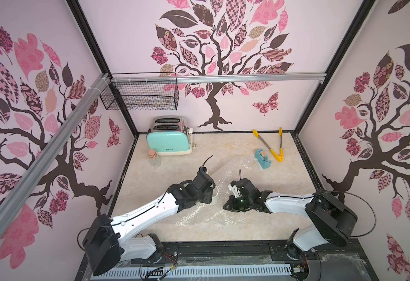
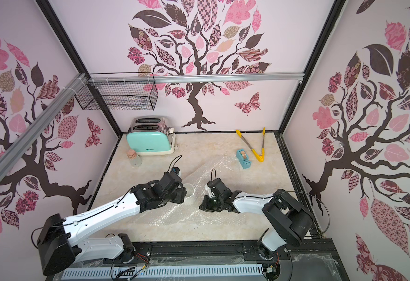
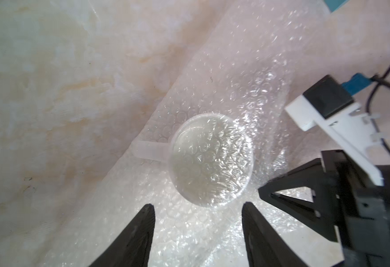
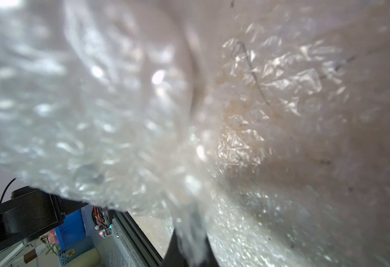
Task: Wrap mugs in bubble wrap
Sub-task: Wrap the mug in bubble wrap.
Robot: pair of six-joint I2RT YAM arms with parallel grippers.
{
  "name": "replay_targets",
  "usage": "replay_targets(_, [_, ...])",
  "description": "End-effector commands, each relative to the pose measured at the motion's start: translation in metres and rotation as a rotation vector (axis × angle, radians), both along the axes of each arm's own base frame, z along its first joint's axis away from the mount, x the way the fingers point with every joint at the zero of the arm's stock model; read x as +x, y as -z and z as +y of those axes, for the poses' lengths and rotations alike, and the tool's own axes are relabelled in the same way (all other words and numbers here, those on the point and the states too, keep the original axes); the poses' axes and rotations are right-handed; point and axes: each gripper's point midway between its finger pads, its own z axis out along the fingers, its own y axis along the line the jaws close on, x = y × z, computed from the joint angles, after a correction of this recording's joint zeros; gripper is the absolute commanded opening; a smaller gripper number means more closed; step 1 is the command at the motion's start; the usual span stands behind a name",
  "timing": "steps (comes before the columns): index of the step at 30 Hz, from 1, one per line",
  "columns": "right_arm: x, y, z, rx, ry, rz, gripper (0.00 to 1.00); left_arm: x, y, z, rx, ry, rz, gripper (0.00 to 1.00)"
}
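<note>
Just ahead of the left gripper [image 3: 198, 205], the mug [image 3: 210, 159] stands upright on the bubble wrap [image 3: 247, 69].
Its fingers stand wide and empty, just short of the rim. The right gripper [image 3: 262, 190], just beside the mug, is pinched closed on a fold of the wrap, likely to draw it over.

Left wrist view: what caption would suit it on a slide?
Open left gripper over a clear mug nestled in bubble wrap; right gripper pinches the sheet alongside.
</note>
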Motion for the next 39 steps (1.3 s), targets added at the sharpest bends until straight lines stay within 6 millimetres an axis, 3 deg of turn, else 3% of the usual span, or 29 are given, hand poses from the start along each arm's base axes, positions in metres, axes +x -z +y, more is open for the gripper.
replay_targets(1, [-0.005, 0.02, -0.015, -0.086, 0.016, 0.038, 0.0, 0.012, 0.005, -0.005, 0.058, 0.014, -0.02, 0.64])
replay_targets(5, [-0.005, 0.014, -0.015, -0.079, 0.019, 0.031, 0.06, 0.017, 0.024, -0.003, 0.132, 0.008, 0.007, 0.64])
replay_targets(8, [-0.003, 0.0, -0.018, -0.077, 0.033, -0.003, 0.34, 0.013, 0.034, -0.006, 0.136, 0.021, 0.029, 0.63])
replay_targets(12, [0.0, -0.027, -0.032, -0.091, 0.076, -0.074, 0.57, 0.005, 0.043, -0.004, 0.143, 0.026, 0.042, 0.63])
replay_targets(15, [0.001, -0.041, -0.059, -0.16, 0.167, -0.123, 0.79, 0.0, 0.046, -0.003, 0.15, 0.03, 0.051, 0.63])
replay_targets(17, [0.003, -0.046, -0.083, -0.214, 0.266, -0.151, 0.99, -0.004, 0.046, -0.004, 0.15, 0.035, 0.047, 0.63])
replay_targets(22, [-0.005, -0.056, -0.146, -0.367, 0.49, -0.161, 1.0, -0.013, 0.039, -0.011, 0.143, 0.064, 0.035, 0.63])
replay_targets(27, [-0.028, -0.039, -0.196, -0.558, 0.65, -0.046, 1.0, -0.017, 0.034, -0.013, 0.127, 0.07, 0.025, 0.64])
replay_targets(34, [-0.055, -0.008, -0.224, -0.689, 0.753, 0.1, 1.0, -0.014, 0.038, -0.011, 0.148, 0.068, 0.015, 0.64])
replay_targets(39, [-0.059, 0.007, -0.223, -0.668, 0.783, 0.137, 1.0, -0.014, 0.038, -0.015, 0.132, 0.071, 0.016, 0.64])
